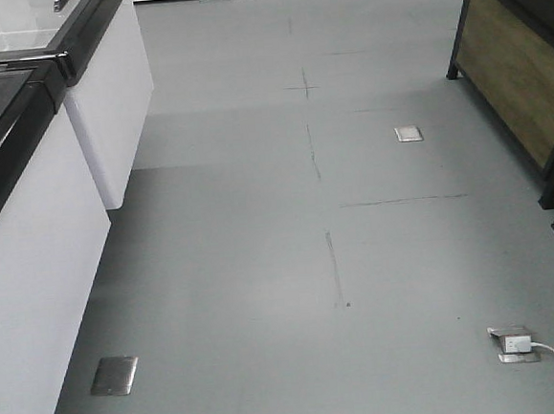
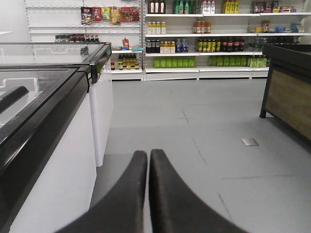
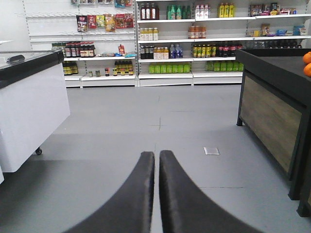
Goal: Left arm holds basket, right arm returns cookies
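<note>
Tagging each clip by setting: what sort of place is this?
Most likely a small supermarket, or a mock-up of one: wall shelves stocked with bottled drinks, glass-topped chest freezers on the left, and a dark wooden display stand.

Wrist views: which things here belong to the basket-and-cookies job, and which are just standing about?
Job: left claw, shut, empty; right claw, shut, empty. No basket or cookies in view.
Standing about: chest freezer, drink shelves, wooden-sided counter, oranges, floor socket plate.
</note>
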Robot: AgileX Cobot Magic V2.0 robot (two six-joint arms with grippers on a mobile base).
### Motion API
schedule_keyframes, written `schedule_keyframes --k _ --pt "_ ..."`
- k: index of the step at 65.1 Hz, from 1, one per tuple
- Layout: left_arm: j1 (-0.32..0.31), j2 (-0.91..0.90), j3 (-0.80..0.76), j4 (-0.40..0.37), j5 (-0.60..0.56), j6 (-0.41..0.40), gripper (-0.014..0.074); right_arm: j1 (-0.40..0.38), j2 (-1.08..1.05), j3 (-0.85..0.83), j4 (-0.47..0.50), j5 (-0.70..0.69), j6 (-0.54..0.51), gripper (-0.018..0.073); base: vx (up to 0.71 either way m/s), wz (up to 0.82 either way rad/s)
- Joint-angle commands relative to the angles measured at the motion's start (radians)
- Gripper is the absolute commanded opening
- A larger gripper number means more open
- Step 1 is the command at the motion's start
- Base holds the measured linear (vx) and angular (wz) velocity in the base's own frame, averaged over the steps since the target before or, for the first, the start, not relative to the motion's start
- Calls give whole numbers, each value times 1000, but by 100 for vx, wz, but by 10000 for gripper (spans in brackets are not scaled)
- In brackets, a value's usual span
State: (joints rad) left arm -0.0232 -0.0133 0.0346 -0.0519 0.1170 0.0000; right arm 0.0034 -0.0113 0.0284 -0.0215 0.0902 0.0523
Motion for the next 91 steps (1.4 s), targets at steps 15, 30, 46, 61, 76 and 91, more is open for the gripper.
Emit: schedule_keyframes --k 15,30,46,61,76,91 --pt "-6 -11 -31 -1 -69 0 -6 -4 -13 17 -3 -73 1 -11 0 0" --pt "-6 -11 -31 -1 -69 0 -6 7 -13 17 -3 -73 1 -11 0 0" --pt "-6 -11 -31 -1 -69 0 -6 7 -13 17 -3 -73 1 -11 0 0" --pt "-6 -11 -31 -1 -69 0 -6 7 -13 17 -3 -73 1 -11 0 0" --pt "-6 -11 -31 -1 -69 0 -6 7 -13 17 -3 -73 1 -11 0 0" --pt "-6 -11 -31 -1 -69 0 -6 7 -13 17 -3 -73 1 -11 0 0"
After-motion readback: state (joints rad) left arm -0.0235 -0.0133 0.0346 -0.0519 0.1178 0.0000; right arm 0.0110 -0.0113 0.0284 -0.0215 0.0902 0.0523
